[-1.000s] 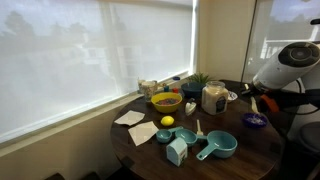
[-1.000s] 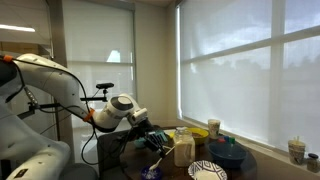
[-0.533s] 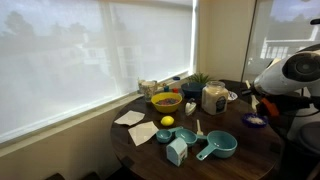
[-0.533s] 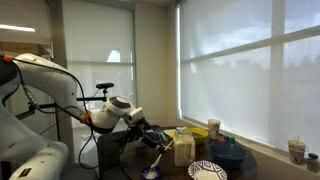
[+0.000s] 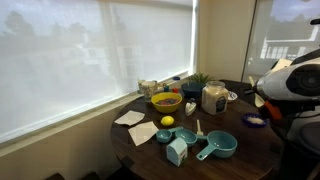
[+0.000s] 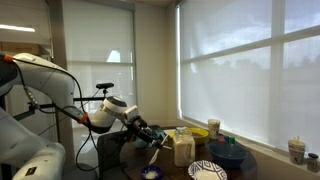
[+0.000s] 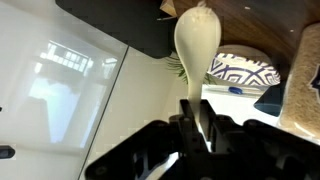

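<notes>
Spoon (image 7: 197,45) first: it is pale and smooth, and your gripper (image 7: 197,110) is pinching its handle. In the wrist view the two fingers are pressed tight on the thin handle, and the round end sticks out past them.

Now look at what just changed. A second ago the arm (image 5: 291,80) was higher up in an exterior view. Now its big white part sits lower, closer to the table (image 5: 140,160). In an exterior view the gripper (image 6: 150,141) has slid a little higher and a bit away from the window too. The spoon came along with it and did not slip. None of the things on the table have moved.

So the spoon is up in the air, held over the edge of the table. It is near the small purple bowl (image 6: 150,173) and just beside the tall jar (image 6: 183,148). The wrist view shows a striped plate (image 7: 240,72) behind the round end of the spoon. I think you are lifting the spoon up slowly, and your hold on it looks good. I cannot tell if the spoon has anything in it.
</notes>
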